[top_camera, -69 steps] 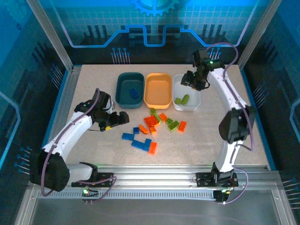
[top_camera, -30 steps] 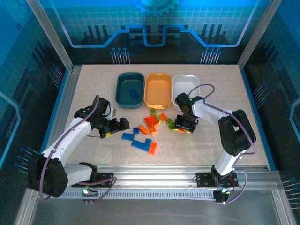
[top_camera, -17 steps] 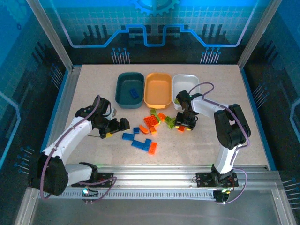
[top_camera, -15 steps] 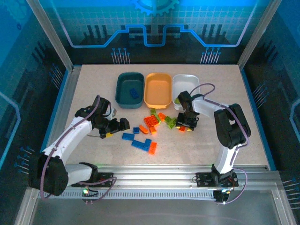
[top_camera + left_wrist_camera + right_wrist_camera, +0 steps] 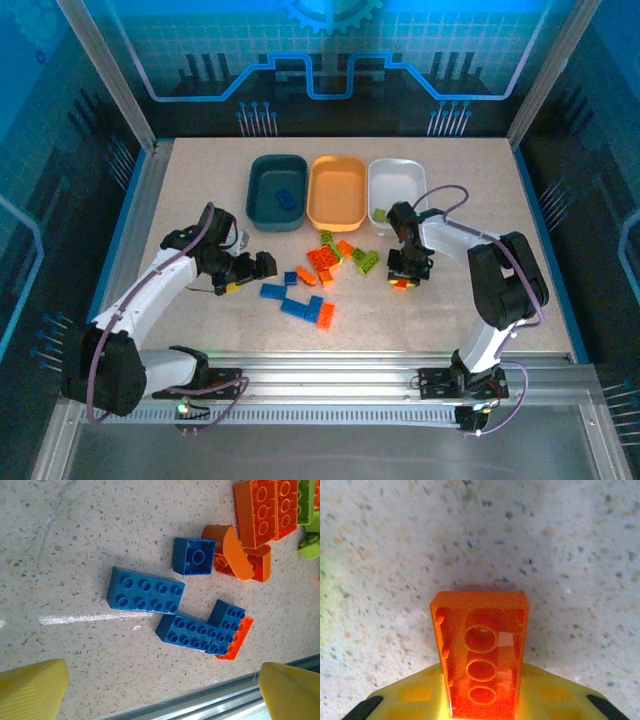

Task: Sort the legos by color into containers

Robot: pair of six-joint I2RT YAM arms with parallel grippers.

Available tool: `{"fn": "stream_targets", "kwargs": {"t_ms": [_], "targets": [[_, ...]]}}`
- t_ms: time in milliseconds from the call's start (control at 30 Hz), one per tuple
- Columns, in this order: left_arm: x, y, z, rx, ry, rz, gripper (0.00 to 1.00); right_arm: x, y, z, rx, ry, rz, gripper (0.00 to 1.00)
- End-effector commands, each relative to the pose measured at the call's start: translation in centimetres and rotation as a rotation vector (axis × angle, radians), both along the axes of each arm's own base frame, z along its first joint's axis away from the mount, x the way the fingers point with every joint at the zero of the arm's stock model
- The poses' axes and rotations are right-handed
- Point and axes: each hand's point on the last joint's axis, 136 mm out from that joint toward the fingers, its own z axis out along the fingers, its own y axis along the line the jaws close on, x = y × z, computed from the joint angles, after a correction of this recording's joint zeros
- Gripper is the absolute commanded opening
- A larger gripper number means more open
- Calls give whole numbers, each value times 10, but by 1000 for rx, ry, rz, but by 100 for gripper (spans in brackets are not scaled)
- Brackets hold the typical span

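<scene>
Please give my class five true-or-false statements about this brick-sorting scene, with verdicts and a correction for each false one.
1. The teal tub has a blue brick in it. True.
2. The orange tub already holds several orange bricks. False: it looks empty.
3. The right gripper is shut on an orange brick. True.
4. The left gripper is holding a blue brick. False: it is open and holds nothing, with loose blue bricks lying on the table in front of it.
5. The white tub has a green brick in it. True.
</scene>
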Motion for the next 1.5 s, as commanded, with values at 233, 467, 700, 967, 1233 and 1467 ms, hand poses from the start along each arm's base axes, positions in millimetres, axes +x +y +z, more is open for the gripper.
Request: {"fn": "stream_targets", "kwargs": {"t_ms": [233, 467, 700, 967, 1233, 1467], "targets": [[-4, -7, -4, -43, 24, 4, 99, 11, 42, 107, 138, -183, 60, 25], [-4, -10, -2, -64, 33, 24, 99, 92, 97, 131, 235, -244, 121, 24], [-11, -8, 0, -67, 54, 46, 99, 154, 139, 107, 258, -238, 153, 25], [-17, -4, 4, -49, 69, 61, 99, 193, 161, 63, 256, -186, 147, 26], [-17, -1, 7, -25, 82, 49, 99, 202, 168, 35, 265, -144, 111, 31], [-14, -2, 2, -22, 98, 64, 99, 202, 171, 35, 272, -140, 104, 36]]}}
